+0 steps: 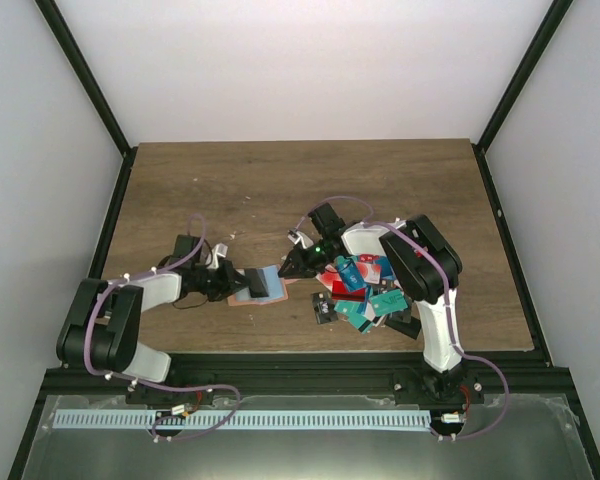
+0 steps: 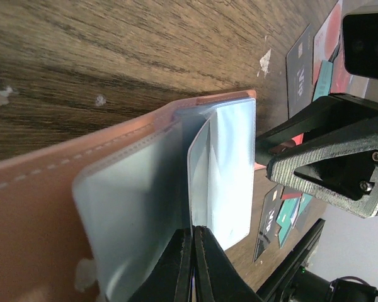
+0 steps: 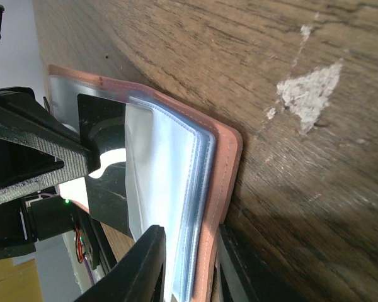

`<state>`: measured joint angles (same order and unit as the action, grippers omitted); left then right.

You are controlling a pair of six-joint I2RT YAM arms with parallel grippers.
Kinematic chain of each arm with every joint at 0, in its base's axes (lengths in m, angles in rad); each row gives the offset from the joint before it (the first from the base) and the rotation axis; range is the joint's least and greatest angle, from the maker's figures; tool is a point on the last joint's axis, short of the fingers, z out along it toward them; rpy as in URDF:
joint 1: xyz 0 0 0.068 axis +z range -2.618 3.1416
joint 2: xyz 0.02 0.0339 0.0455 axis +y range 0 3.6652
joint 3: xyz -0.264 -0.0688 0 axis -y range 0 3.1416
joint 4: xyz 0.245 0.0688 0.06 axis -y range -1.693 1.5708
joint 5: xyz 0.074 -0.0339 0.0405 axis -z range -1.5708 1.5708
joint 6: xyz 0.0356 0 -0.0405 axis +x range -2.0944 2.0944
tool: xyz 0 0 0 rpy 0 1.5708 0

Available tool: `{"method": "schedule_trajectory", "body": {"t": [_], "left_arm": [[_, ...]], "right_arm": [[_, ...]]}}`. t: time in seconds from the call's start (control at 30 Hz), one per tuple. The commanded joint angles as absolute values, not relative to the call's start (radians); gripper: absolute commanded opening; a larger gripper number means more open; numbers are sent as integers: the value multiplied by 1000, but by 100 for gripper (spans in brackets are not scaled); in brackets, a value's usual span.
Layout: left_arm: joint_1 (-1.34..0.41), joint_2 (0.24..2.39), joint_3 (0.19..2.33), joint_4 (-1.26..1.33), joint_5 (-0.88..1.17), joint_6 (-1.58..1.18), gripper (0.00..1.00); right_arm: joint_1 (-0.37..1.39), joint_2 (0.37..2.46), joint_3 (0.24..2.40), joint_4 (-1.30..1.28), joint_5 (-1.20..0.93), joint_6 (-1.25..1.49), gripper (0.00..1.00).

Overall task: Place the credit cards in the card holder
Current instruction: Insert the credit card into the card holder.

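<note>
Top view looks down; close wrist views share card holder [image 2: 145,189].

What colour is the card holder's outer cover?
The card holder cover is salmon-brown with pale stitching; the left wrist view shows it best.

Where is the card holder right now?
In the top view the card holder lies open between the left gripper and right gripper, just left of the credit cards.

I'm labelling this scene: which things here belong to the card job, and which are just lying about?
Job: credit cards, card holder, left gripper, right gripper.
Lying about: only white scuffs on the wooden table.
</note>
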<state>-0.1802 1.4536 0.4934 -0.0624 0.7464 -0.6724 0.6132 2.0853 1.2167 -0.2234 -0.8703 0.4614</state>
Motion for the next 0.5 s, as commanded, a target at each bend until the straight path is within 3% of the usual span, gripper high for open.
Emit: {"method": "schedule_trajectory", "body": {"t": [0.0,0.47], "left_arm": [[-201,1488,485,-8,734,-683,4],[-247,1557,499,51,745,-693,4]], "right_arm": [[625,2118,1218,-217,-860,464,25],[624,2129,1236,-221,-857,468,22]]}}
